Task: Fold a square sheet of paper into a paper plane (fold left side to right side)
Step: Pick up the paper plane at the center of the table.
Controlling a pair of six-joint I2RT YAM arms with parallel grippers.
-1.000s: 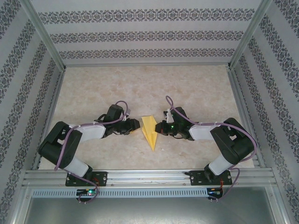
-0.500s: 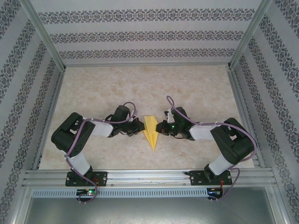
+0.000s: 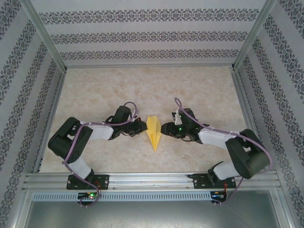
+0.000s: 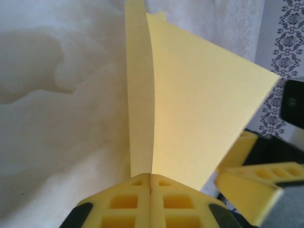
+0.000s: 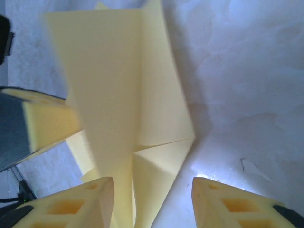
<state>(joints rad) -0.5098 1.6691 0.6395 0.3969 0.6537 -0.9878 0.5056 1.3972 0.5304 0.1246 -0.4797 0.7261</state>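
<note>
Marbled beige tabletop [image 3: 95, 90] forms the floor of the stripe-papered enclosure. The paper plane [image 3: 153, 132] lies about midway between its left and right edges, nearer the near edge than the far one, with its point toward the near edge. Over the last second the hold has passed from one arm to the other. A second ago the left claw [image 3: 142, 128] stood part-spread and apart from the paper on its left, while the right claw [image 3: 164, 129] was clamped on the right side. Now the left claw has moved in and pressed together on the plane's left side. Its wrist view shows the yellow pads [image 4: 133, 202] meeting, with a raised flap rising straight out of the seam between them. The right claw has let go: its wrist view shows the two fingers spread with the folded layers lying between them, and the right arm's elbow has swung out toward the tabletop's right edge. This looks like a handover that frees the left flap for the fold across to the right. The layer is lifted but not yet carried over, so the crease remains to be made, and the thin paper could buckle if pulled unevenly.
</note>
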